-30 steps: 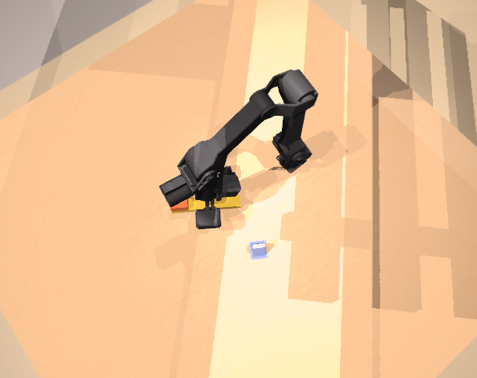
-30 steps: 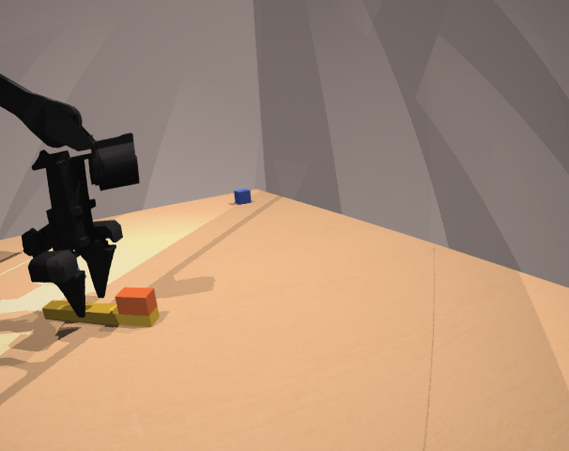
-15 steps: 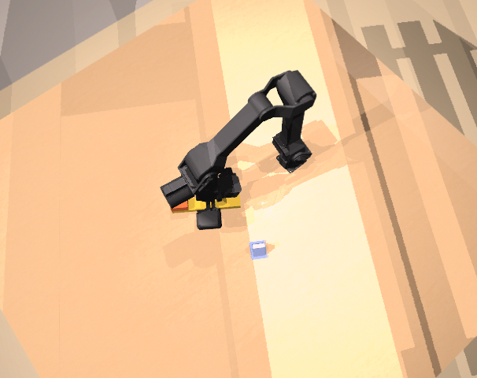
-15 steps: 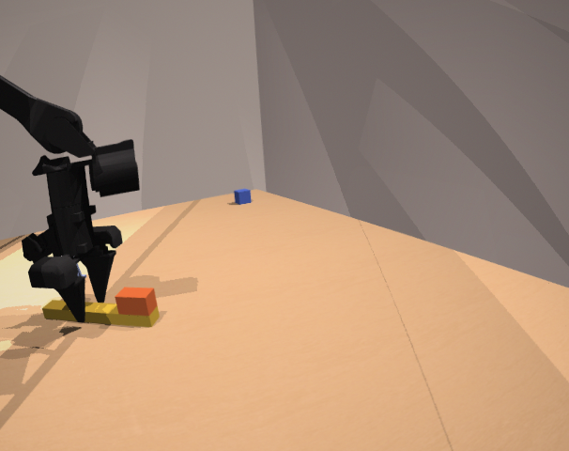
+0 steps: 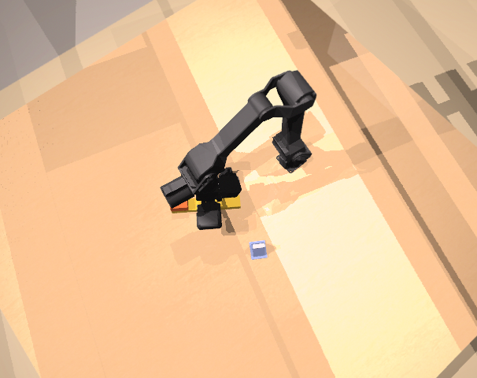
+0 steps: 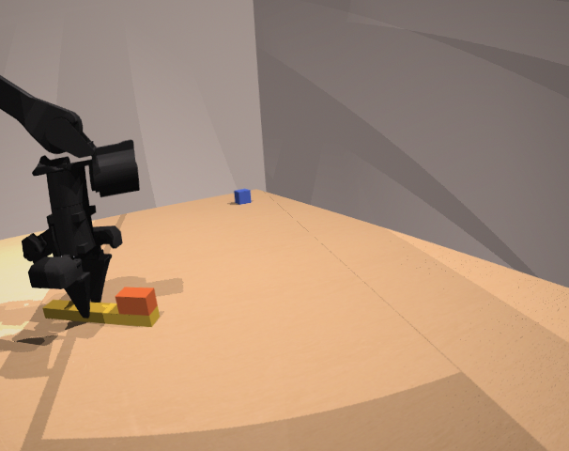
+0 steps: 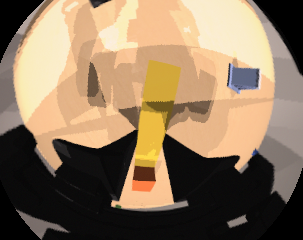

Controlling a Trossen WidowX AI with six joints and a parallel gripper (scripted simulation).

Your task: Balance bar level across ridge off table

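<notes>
Bar [image 5: 231,201] [image 6: 130,318] [image 7: 161,82] | flat between gripper [image 5: 208,200] [image 6: 91,307] [image 7: 150,134] tips, long way runs through the gap | gripper pinching bar | ridge [image 5: 258,250] [image 7: 245,78] off bar's long side, well apart

A tan table [image 5: 149,284] [image 6: 275,339] [image 7: 51,120] is crossed by shadows and pale light; directly on it, a yellow bar [image 5: 231,201] [image 6: 130,318] [image 7: 161,85] is laid flat beneath the gripper [image 5: 208,201] [image 6: 91,308] [image 7: 151,140]; a small blue ridge [image 5: 258,250] [image 7: 245,78] is set to one side of the gripper; a blue cube [image 6: 242,196] is seen well apart from it.
</notes>
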